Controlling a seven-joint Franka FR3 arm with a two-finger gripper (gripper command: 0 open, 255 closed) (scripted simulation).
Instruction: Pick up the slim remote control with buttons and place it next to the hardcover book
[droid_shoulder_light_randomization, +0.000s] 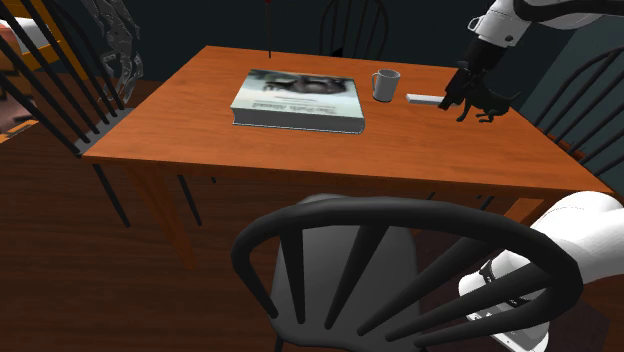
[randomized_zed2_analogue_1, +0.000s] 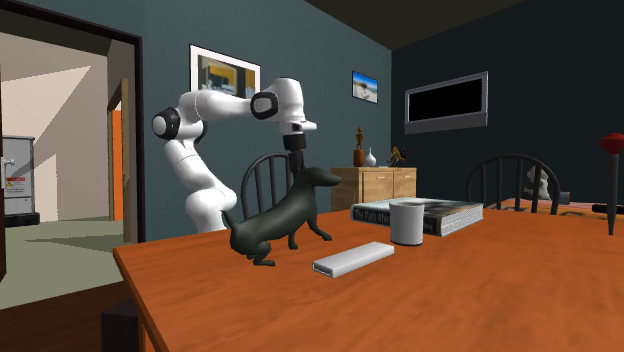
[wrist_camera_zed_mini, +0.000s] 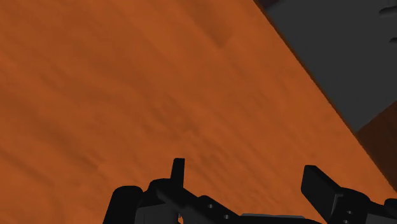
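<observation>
The slim pale-grey remote control (droid_shoulder_light_randomization: 422, 99) lay on the orange wooden table (droid_shoulder_light_randomization: 200, 140) at the shoulder view's upper right, between a white mug (droid_shoulder_light_randomization: 385, 85) and the black two-finger gripper (droid_shoulder_light_randomization: 458, 106), whose fingers (wrist_camera_zed_mini: 318, 184) stood apart over bare tabletop; the grey hardcover book (droid_shoulder_light_randomization: 298, 100) lay left of the mug.

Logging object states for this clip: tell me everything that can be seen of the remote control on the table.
The remote control is a slim, flat, plain white bar; no buttons can be made out. It lies flat on the orange wooden table, resting on that alone. It is a little apart from the white mug and close to a dark dog figurine. The book lies beyond the mug. The open hand is over bare tabletop and does not hold it.
</observation>
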